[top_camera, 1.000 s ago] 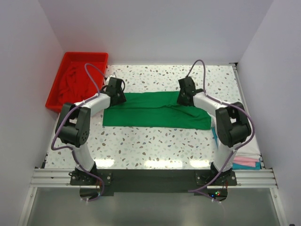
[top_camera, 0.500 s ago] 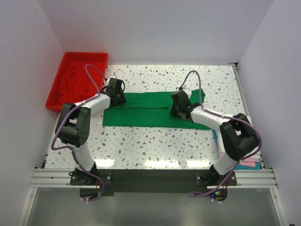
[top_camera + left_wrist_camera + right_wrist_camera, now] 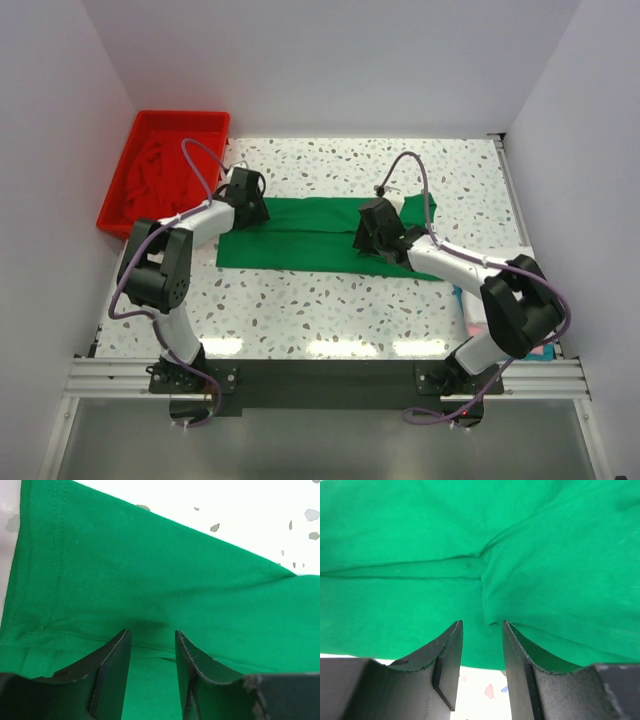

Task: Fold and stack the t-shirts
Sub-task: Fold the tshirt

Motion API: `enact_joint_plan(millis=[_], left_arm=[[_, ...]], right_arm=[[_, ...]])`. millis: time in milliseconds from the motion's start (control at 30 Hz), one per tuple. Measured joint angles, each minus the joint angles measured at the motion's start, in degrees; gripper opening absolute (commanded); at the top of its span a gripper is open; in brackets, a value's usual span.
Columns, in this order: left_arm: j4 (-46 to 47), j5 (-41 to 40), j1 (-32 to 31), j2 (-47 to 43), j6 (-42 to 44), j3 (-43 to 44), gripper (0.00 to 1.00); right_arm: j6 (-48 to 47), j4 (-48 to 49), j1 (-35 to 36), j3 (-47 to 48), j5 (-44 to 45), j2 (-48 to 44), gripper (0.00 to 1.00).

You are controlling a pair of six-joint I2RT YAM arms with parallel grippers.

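A bright green t-shirt (image 3: 300,235) lies folded into a long strip across the middle of the table. My left gripper (image 3: 250,207) is low over the strip's far left corner. Its jaws stand a little apart over flat green cloth (image 3: 150,570), with nothing between them (image 3: 151,635). My right gripper (image 3: 366,238) is low over the strip, right of its middle. Its jaws (image 3: 481,626) are also a little apart, at a folded hem edge of the green cloth (image 3: 420,530), near the strip's front edge. A dark red shirt (image 3: 160,170) lies in the tray.
The rigid red plastic tray (image 3: 215,120) stands at the far left corner. Teal cloth (image 3: 457,290) and other folded cloth at the near right edge are mostly hidden by my right arm. White walls close in on three sides.
My right gripper has moved left and nearer along the green strip, from its far right part towards the middle. My left gripper has stayed in place.
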Motion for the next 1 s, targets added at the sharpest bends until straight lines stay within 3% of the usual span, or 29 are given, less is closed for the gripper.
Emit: enact_joint_plan(millis=[233,367,533,733,867,1000], left_arm=[[-3.96,-2.78,0.00,0.15,0.37,2.12,0.44],[-5.84,-5.53,-0.17,1.62,0.37,3.91,0.42],[-8.24,-9.64,-1.95,4.42,-0.68,3.76,0.36],[-6.82,-15.43,-5.40,2.49,-4.17,-0.48,0.33],[-5.66,-17.46,-9.07,-3.78,-8.13,-8.79,0.33],[-4.04,-17.07,-13.03,-9.44,-12.28,-15.72,0.35]], right_arm=[[-0.44,-5.09,-1.40,0.37,3.65,-5.64,0.45],[-1.03,-7.28,-7.52,1.42,2.73,-4.13,0.45],[-2.23,-8.28,-16.63,4.57,-0.44,4.07,0.44],[-4.55,-10.75,-20.52,11.96,-3.37,15.58,0.44],[-6.62,-12.24,-22.45,21.03,-4.76,22.32,0.43],[-10.14,-14.80,-23.85,36.17,-6.64,32.46,0.43]])
